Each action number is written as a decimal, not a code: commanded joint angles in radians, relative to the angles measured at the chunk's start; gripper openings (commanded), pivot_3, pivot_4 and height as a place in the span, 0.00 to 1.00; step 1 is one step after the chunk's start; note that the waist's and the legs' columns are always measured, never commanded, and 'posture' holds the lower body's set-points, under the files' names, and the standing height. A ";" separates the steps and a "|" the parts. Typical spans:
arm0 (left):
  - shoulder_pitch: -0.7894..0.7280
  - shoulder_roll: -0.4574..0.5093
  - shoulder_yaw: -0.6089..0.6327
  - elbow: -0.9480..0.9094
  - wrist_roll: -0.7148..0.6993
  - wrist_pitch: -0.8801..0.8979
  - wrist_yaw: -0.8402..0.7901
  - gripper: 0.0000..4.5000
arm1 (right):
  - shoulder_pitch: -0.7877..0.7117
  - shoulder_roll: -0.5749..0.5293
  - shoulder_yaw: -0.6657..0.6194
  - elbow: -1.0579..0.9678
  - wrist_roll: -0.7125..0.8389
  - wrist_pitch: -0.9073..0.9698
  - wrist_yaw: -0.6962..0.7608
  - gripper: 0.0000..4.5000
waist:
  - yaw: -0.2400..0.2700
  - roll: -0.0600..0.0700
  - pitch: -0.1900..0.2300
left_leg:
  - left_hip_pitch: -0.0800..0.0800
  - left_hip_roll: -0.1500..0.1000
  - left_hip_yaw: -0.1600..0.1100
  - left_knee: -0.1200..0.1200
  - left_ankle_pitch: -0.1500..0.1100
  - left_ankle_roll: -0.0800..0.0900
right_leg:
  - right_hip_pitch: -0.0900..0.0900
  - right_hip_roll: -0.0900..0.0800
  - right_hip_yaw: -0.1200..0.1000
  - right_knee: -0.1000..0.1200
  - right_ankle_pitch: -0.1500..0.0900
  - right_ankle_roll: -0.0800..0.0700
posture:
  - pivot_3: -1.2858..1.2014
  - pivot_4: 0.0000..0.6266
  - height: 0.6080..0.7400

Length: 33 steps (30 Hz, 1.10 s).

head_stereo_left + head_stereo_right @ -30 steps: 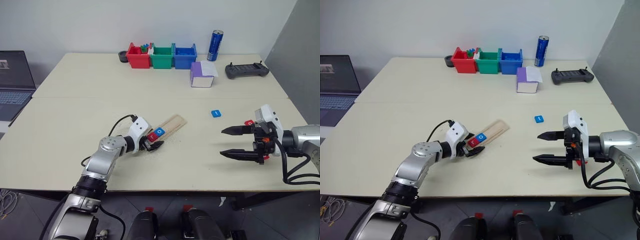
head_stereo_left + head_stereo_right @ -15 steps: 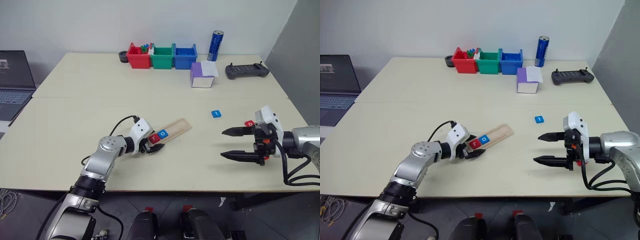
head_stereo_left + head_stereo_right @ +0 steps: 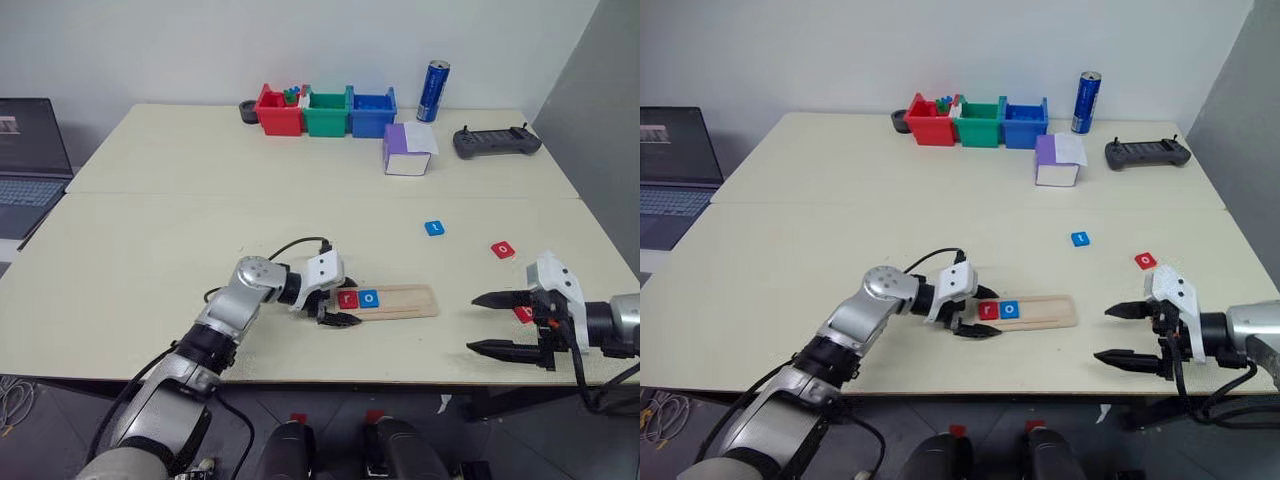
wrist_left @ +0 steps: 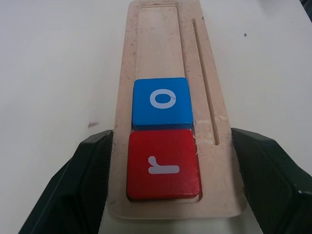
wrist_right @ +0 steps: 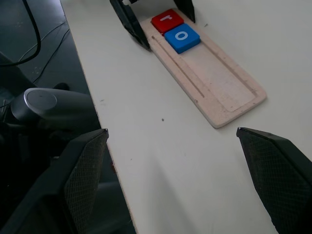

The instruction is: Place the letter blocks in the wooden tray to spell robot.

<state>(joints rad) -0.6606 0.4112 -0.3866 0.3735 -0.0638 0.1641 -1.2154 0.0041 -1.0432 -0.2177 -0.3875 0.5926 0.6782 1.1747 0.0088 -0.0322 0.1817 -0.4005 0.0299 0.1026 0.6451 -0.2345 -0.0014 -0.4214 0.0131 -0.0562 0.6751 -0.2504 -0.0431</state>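
The wooden tray [image 3: 400, 301] lies flat near the table's front edge, parallel to it. A red "r" letter block [image 4: 163, 163] and a blue "o" block [image 4: 162, 102] sit side by side at the tray's left end. My left gripper [image 3: 345, 303] is shut on that end, one finger [image 4: 90, 183] pressed to each long side. A blue block [image 3: 434, 228] and a red block [image 3: 503, 249] lie loose on the table to the right. Another red block [image 3: 524, 314] peeks out behind my right gripper [image 3: 473, 322], which hangs open and empty beyond the tray's right end.
Red [image 3: 278, 113], green [image 3: 325, 113] and blue [image 3: 371, 113] bins line the far edge, with a blue can [image 3: 431, 78], a purple-and-white box [image 3: 405, 151] and a black controller [image 3: 497, 142] to their right. A laptop [image 3: 28, 150] stands at the far left.
The left gripper has swung the tray from a diagonal to lie along the front edge and carried it rightward. The right gripper has dropped lower and drawn back toward the table's front right.
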 commanded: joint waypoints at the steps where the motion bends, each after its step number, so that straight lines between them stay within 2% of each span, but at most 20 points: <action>1: -0.035 -0.026 -0.028 0.048 0.024 -0.058 -0.036 0.75 | 0.039 -0.007 -0.079 -0.056 0.014 0.006 -0.025 1.00 | -0.002 0.000 0.000 | 0.000 0.000 0.000 0.000 0.000 0.000 | 0.000 0.000 0.000 0.000 0.000 0.000 | 0.52 0.24 1.00; 6: -0.060 -0.065 -0.042 0.114 0.069 -0.101 -0.011 0.75 | 0.089 0.000 -0.118 -0.084 0.017 0.009 -0.047 1.00 | -0.001 0.000 0.000 | -0.001 0.000 -0.005 0.000 0.000 0.000 | 0.001 0.000 -0.005 -0.001 0.000 0.000 | 0.52 0.24 1.00; 14: -0.020 -0.099 -0.020 0.086 0.070 -0.104 0.042 0.75 | 0.105 0.002 -0.129 -0.091 0.027 0.006 -0.062 1.00 | 0.000 0.000 0.000 | -0.002 -0.001 -0.008 0.000 0.000 0.000 | 0.002 0.000 -0.008 -0.003 0.000 0.000 | 0.52 0.24 1.00; 27: 0.015 -0.079 -0.012 -0.006 0.041 -0.007 0.019 0.75 | 0.052 0.000 -0.090 -0.066 0.025 0.000 -0.061 1.00 | -0.002 0.000 0.000 | -0.002 0.000 -0.009 0.000 0.000 0.000 | 0.002 0.000 -0.009 -0.003 0.000 0.000 | 0.52 0.24 1.00; 30: 0.016 -0.079 -0.007 -0.017 0.042 0.001 0.032 0.97 | 0.045 0.000 -0.083 -0.063 0.025 -0.001 -0.062 1.00 | -0.002 0.000 0.000 | -0.002 0.000 -0.009 0.000 0.000 0.000 | 0.002 0.000 -0.009 -0.003 0.000 0.000 | 0.52 0.24 1.00; 33: 0.019 -0.077 -0.006 -0.027 0.037 0.013 0.024 1.00 | 0.040 -0.001 -0.078 -0.059 0.023 -0.001 -0.062 1.00 | -0.002 0.000 0.000 | -0.002 -0.001 -0.009 0.000 0.000 0.000 | 0.002 0.000 -0.009 -0.003 0.000 0.000 | 0.52 0.24 1.00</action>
<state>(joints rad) -0.6460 0.3293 -0.3959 0.3683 -0.0208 0.1679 -1.1884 0.0566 -1.0396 -0.2906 -0.4364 0.6102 0.6861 1.1108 0.0068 -0.0326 0.1819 -0.4023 0.0294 0.0934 0.6453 -0.2344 -0.0015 -0.4190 0.0130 -0.0650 0.6723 -0.2505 -0.0426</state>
